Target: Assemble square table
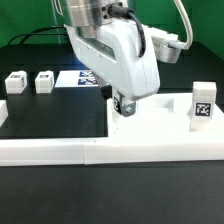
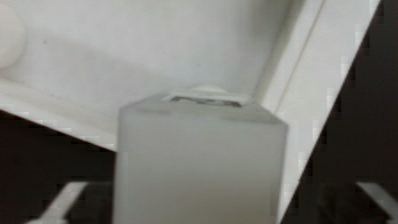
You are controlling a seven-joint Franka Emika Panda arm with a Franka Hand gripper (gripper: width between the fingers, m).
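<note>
The square table's white slab lies at the exterior view's right, against the border wall. My gripper hangs over the slab's left corner. In the wrist view a white leg block stands upright at the corner of the slab's raised rim. My gripper is open around it, with a dark gap between the block and each finger. Another tagged leg stands on the slab's right side. Two more leg blocks sit at the far left.
The marker board lies behind the arm. A long low white border wall runs along the front. The black mat stretches to the left of the slab.
</note>
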